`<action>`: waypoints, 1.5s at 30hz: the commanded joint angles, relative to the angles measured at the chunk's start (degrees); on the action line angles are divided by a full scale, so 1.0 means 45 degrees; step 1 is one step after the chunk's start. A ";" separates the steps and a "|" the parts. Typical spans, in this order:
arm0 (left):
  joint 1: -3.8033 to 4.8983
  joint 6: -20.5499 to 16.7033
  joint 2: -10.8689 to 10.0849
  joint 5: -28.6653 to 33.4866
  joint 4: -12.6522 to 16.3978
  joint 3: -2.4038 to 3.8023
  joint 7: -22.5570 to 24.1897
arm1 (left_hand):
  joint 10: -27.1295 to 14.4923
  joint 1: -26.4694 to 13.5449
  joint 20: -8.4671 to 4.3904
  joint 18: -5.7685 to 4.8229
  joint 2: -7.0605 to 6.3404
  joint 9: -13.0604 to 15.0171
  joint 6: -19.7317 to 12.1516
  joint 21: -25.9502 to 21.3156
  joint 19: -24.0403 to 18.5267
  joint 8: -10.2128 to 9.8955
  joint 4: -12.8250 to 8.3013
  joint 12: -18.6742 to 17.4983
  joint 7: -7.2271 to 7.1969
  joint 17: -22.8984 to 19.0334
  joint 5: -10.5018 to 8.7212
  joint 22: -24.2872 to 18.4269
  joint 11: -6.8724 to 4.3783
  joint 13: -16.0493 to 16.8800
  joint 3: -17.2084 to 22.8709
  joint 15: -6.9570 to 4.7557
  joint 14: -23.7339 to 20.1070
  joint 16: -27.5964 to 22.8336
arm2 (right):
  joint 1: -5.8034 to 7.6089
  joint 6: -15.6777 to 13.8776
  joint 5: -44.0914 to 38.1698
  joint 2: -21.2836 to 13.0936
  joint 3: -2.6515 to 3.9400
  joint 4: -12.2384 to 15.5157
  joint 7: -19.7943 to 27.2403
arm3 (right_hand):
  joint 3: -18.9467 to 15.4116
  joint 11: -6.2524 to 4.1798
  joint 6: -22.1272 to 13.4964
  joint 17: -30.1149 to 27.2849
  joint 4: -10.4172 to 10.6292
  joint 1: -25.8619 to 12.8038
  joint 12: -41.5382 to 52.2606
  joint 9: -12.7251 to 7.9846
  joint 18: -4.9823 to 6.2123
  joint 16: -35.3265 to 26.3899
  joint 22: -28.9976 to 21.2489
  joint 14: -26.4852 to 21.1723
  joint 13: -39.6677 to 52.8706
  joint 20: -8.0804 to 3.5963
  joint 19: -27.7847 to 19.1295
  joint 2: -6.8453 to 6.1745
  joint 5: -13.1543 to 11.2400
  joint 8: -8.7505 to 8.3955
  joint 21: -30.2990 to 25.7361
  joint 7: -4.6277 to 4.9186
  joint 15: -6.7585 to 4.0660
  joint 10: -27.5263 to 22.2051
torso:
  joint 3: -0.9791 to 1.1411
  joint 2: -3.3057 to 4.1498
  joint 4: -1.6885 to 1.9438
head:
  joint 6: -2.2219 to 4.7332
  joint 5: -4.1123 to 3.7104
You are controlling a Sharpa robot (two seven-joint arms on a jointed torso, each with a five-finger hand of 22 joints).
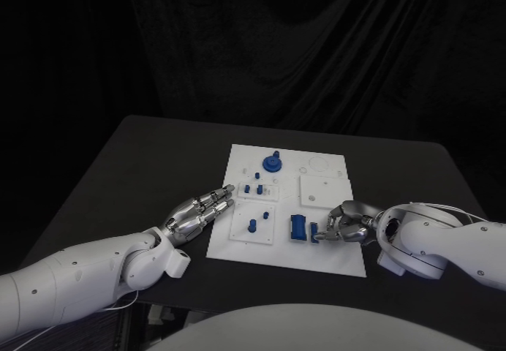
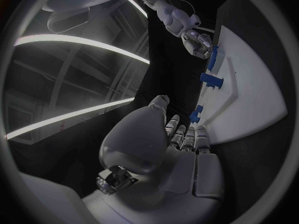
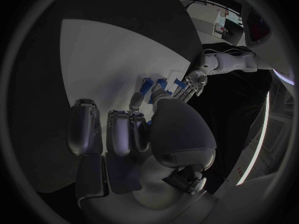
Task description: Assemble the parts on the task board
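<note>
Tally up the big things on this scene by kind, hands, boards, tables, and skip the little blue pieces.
Silver many-fingered robot hands: 2, the left hand and the right hand
White flat task board: 1
Black table: 1
Total: 4

right robot hand (image 1: 344,224) grip: fingertips hide their contact with the tall blue part (image 1: 314,233)
small blue pegs (image 1: 254,189): roughly cylindrical shapes
</note>
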 commanded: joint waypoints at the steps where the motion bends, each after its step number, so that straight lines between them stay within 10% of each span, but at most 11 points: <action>1: -0.0077 0.0066 0.0011 0.0028 0.0002 -0.0037 -0.0143 | 0.0012 -0.0162 0.0104 -0.0030 0.0004 0.0020 0.0034 -0.0051 0.0007 0.0066 -0.0011 0.0052 0.0061 -0.0011 -0.0044 -0.0017 0.0074 0.0017 0.0053 0.0079 -0.0004 -0.0046 | -0.0050 0.0285 -0.0161 0.0035 -0.0001 -0.0041 -0.0015 | -0.0089 -0.0113 -0.0044 0.1739 -0.0029 0.0026 0.0079 0.0047 -0.0058 0.0004 0.2383 0.0981 0.3351 -0.0130 0.0249 -0.0173 -0.0066 0.0085 0.0064 -0.0070 -0.0097 0.1303 | 0.0002 0.0002 0.0015 | -0.0003 -0.0019; 45: -0.0113 0.0093 0.0050 0.0028 -0.0028 -0.0037 -0.0002 | 0.0008 -0.0176 0.0106 -0.0034 -0.0003 0.0018 0.0021 -0.0051 0.0007 0.0064 -0.0030 0.0051 0.0067 -0.0011 -0.0024 -0.0018 0.0083 0.0016 0.0075 0.0082 -0.0004 -0.0046 | -0.0163 0.0311 -0.0164 0.0663 0.0002 -0.0939 -0.0278 | 0.0123 -0.0224 -0.0118 0.1759 -0.0221 0.1149 0.0079 0.0416 -0.0080 0.0003 0.2404 0.0985 0.3351 -0.0259 0.0272 -0.0143 -0.0076 0.0266 0.0137 -0.0175 -0.0205 0.1303 | 0.0009 -0.0019 0.0012 | -0.0003 -0.0070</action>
